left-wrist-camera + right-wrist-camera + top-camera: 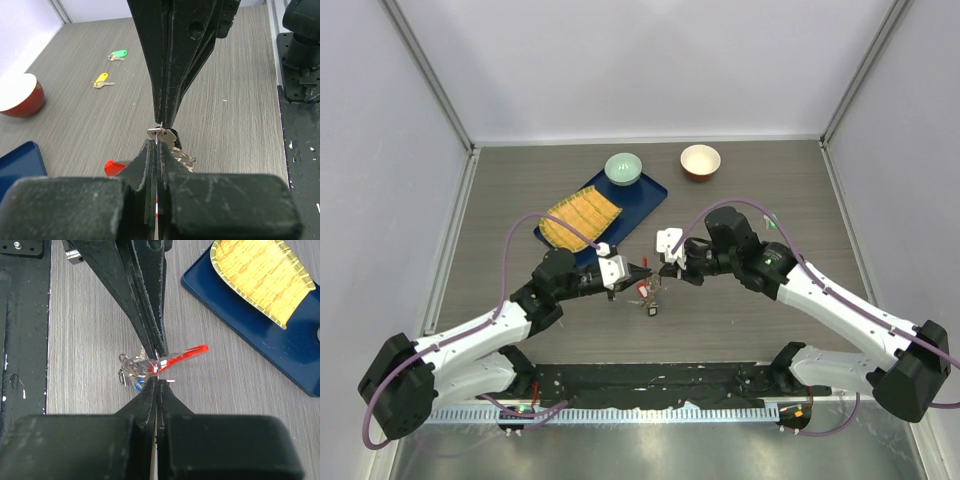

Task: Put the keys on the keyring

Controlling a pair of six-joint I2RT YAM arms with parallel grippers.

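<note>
The keyring (136,366), silver rings with a red oval loop (187,354) and a blue tag, hangs between my two grippers well above the table (650,292). My left gripper (156,143) is shut on a thin wire of the ring. My right gripper (156,380) is shut tip to tip against it, pinching the same wire. A silver key with a black head (167,134) hangs below the tips. The green key (118,54) and the yellow key (101,80) lie loose on the table beyond.
A blue tray (645,195) with a yellow mat (582,217) and a green bowl (623,168) lies at the back left. A red bowl (700,160) stands at the back. The black base rail (650,380) runs along the near edge.
</note>
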